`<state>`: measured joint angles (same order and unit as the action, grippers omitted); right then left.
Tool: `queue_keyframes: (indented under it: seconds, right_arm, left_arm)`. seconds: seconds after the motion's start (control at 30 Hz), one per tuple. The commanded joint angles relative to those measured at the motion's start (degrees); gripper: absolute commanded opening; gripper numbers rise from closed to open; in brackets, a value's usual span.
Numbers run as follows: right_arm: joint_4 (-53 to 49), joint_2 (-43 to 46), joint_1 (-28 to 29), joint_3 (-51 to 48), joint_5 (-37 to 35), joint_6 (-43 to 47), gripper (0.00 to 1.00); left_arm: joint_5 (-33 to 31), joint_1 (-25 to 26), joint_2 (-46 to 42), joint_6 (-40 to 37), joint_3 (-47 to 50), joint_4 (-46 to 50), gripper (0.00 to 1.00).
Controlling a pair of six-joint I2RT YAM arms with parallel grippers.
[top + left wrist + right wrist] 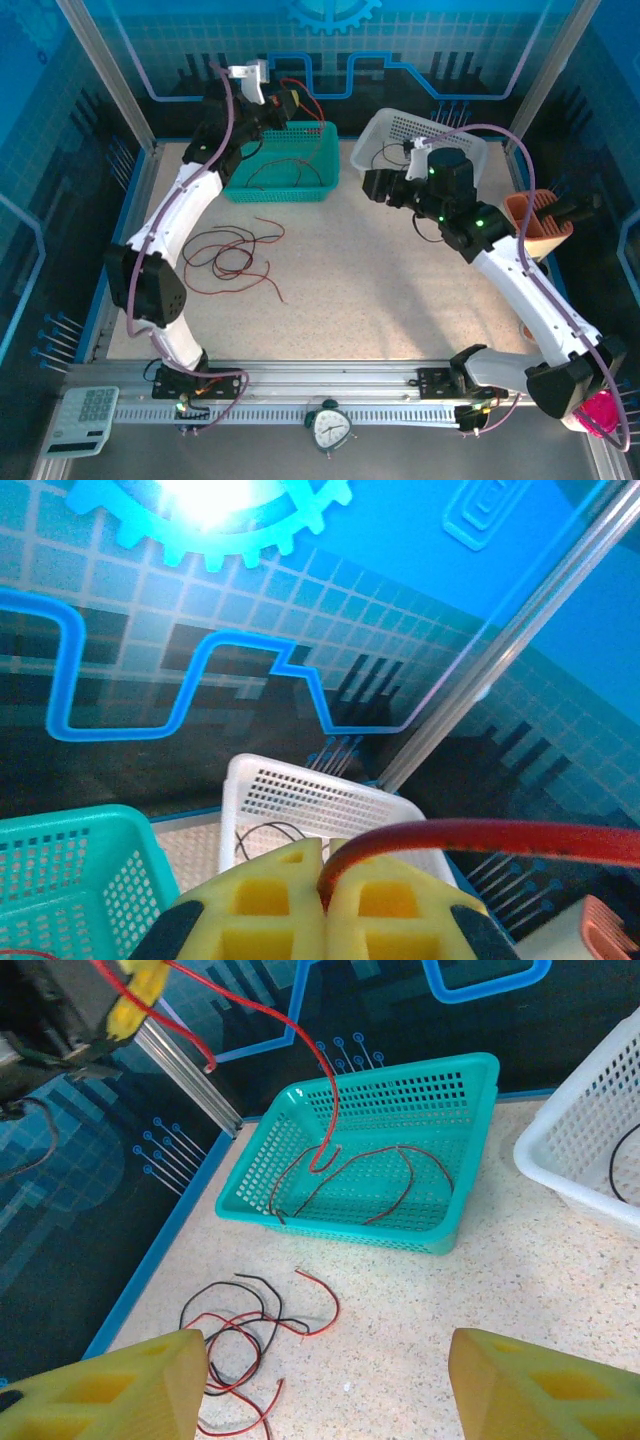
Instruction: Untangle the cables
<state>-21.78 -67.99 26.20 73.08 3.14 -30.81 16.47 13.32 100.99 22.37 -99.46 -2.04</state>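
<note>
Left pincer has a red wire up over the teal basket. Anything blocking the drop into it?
Nothing visible. The thin dark red wire hangs freely from the shut left pincer, its lower end already inside the teal plastic mesh basket, beside other red wires.

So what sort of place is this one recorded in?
Probably a lab or demo robot cell, not a home: a speckled tabletop walled by blue printed panels on aluminium framing, with a teal basket and a white basket beside loose cables.

Red and black cables (232, 258) tangled on table (400, 290), one red cable (333, 1100) hanging into teal basket (400, 1072)
</note>
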Motion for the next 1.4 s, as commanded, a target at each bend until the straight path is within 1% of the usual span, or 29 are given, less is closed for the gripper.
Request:
queue_keyframes:
  seconds: [0.0,0.23,0.33,0.43,0.6,0.73,0.87,0.93,1.0,1.03,1.17,1.2,1.23,1.3,1.37]
  right_arm:
    - [-1.50,1.69,-0.53,-1.51,-1.52,0.92,0.66]
    - [-3.85,4.16,-0.84,-2.58,-2.62,2.09,0.66]
    - [-4.72,4.95,-1.10,-3.07,-3.05,2.66,0.66]
    - [-5.27,5.49,-1.46,-3.60,-3.15,3.03,0.66]
    - [-5.42,5.60,-1.92,-4.00,-2.70,3.12,0.66]
    - [-5.22,5.45,-1.91,-4.17,-1.80,3.21,0.67]
    - [-4.72,4.57,-1.91,-4.30,-1.04,3.04,0.67]
    - [-4.09,4.07,-1.87,-4.35,-0.34,2.70,0.67]
    - [-3.58,3.70,-1.89,-4.26,0.32,2.34,0.66]
    - [-3.32,3.54,-1.77,-4.19,0.55,2.20,0.67]
    - [-3.27,3.41,-1.82,-3.74,0.65,2.23,0.67]
    - [-3.30,3.44,-1.80,-3.67,0.56,2.24,0.67]
    - [-3.38,3.56,-1.81,-3.65,0.50,2.33,0.67]
    - [-3.49,3.78,-1.79,-3.65,0.31,2.33,0.67]
    - [-3.53,3.79,-1.79,-3.58,0.34,2.33,0.67]
  left_arm:
    - [-1.65,-1.09,3.50,-0.82,-4.04,-2.90,0.00]
    - [-4.23,-2.22,13.95,-0.32,-11.08,-1.02,0.00]
    - [-5.77,-2.93,18.69,-0.30,-15.56,3.88,0.00]
    - [-6.98,-3.68,22.14,-1.14,-17.89,7.32,0.00]
    - [-5.96,-6.04,26.84,-1.69,-21.02,15.14,0.00]
    - [-8.74,-7.84,30.07,-4.07,-25.16,26.38,0.00]
    - [-14.45,-8.99,35.05,-6.69,-34.29,42.05,0.00]
    - [-16.95,-9.43,37.13,-6.99,-38.06,47.68,0.00]
    - [-18.50,-9.84,37.87,-6.70,-39.06,50.35,0.00]
    - [-19.05,-10.04,37.92,-6.27,-39.05,51.16,0.06]
    - [-19.28,-10.68,38.49,-4.74,-39.44,53.37,0.16]
    - [-19.12,-10.77,38.60,-4.51,-39.57,53.63,0.21]
    - [-18.70,-10.77,38.73,-4.45,-39.58,53.71,0.27]
    - [-18.28,-10.77,38.91,-4.11,-39.71,54.24,0.32]
    - [-17.73,-10.77,38.89,-4.08,-39.74,54.33,0.40]
